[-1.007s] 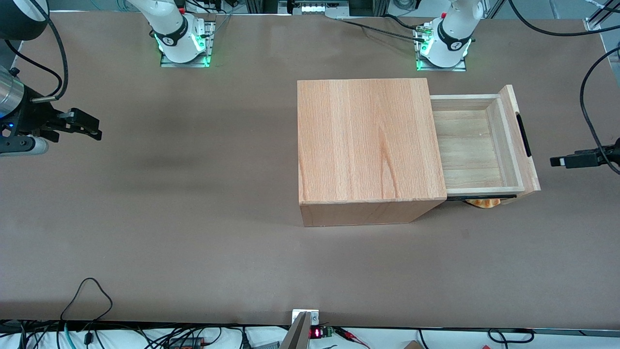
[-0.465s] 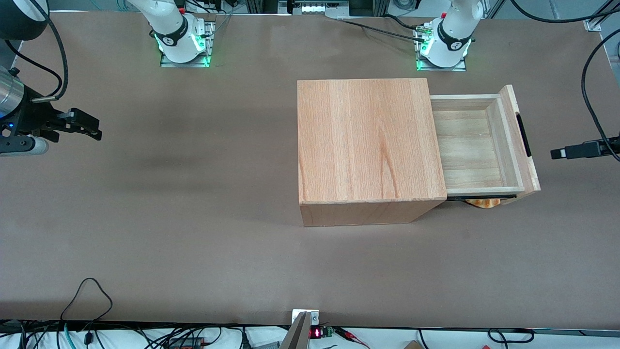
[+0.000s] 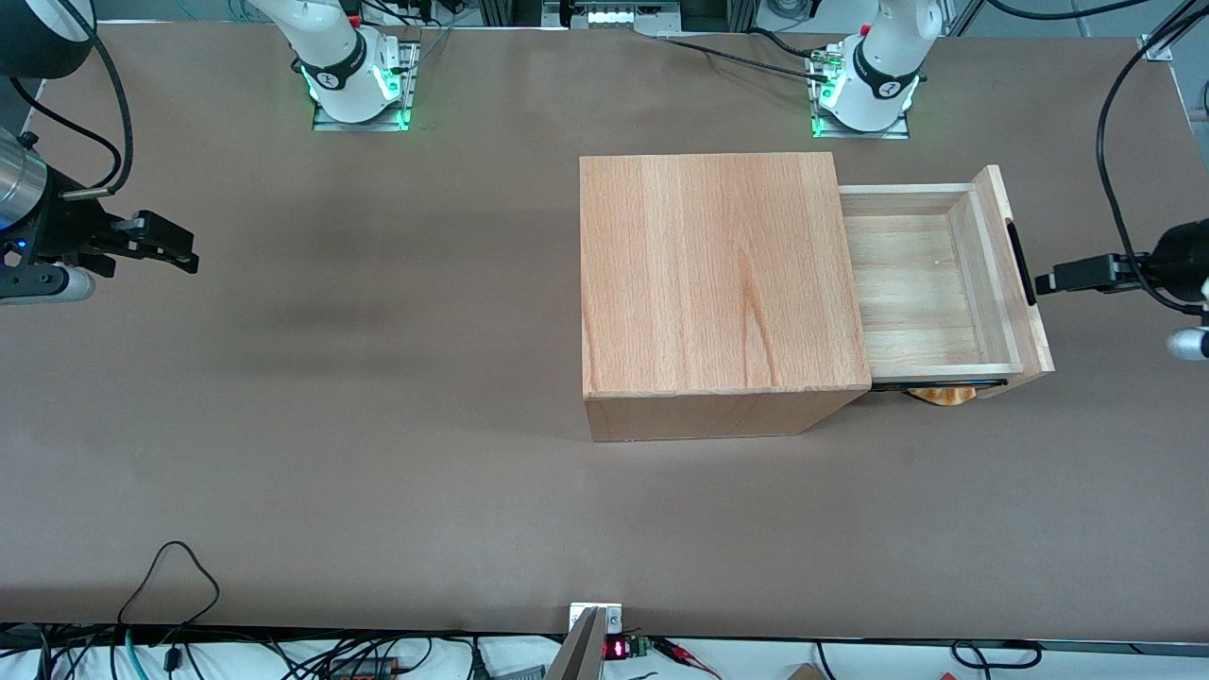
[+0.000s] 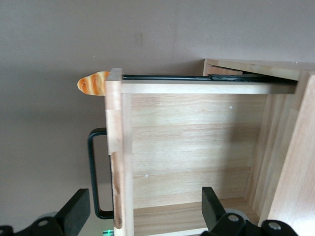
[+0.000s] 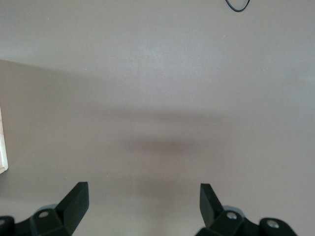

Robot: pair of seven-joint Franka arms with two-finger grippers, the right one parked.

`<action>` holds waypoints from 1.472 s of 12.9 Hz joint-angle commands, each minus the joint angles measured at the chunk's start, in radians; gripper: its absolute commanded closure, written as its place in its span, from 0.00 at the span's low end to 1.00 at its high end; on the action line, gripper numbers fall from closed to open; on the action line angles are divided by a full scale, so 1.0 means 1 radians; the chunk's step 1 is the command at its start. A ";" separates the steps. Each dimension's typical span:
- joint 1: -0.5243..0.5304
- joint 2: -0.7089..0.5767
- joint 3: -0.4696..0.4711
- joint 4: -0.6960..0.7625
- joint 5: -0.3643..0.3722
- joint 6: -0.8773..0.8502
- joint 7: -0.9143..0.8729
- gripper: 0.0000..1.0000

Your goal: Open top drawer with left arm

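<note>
The top drawer (image 3: 911, 283) stands pulled out of the wooden cabinet (image 3: 718, 274) toward the working arm's end of the table, its pale plank floor (image 4: 192, 142) bare. A long black bar handle (image 3: 1020, 263) runs along its thick front panel (image 4: 115, 147). The left arm's gripper (image 3: 1044, 281) hangs at the handle, open. In the left wrist view the gripper (image 4: 142, 211) spans the front panel and handle (image 4: 93, 172): one finger outside the handle, the other over the drawer's inside. Nothing is between the fingers.
An orange-and-cream striped thing (image 3: 942, 395) peeks out under the drawer's near corner, seen too in the wrist view (image 4: 92, 82). The arm bases (image 3: 864, 90) stand farther from the camera than the cabinet. Bare brown tabletop (image 3: 378, 425) surrounds the cabinet.
The gripper has moved in from the working arm's end of the table toward the drawer front, and a little farther from the camera. The drawer has not moved.
</note>
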 commanded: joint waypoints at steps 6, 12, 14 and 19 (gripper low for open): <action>-0.103 -0.057 0.000 0.004 0.052 -0.029 -0.014 0.00; -0.313 -0.222 0.085 -0.210 0.148 0.104 -0.065 0.00; -0.260 -0.322 0.082 -0.362 0.110 0.215 -0.054 0.00; -0.192 -0.315 0.062 -0.369 0.079 0.223 -0.053 0.00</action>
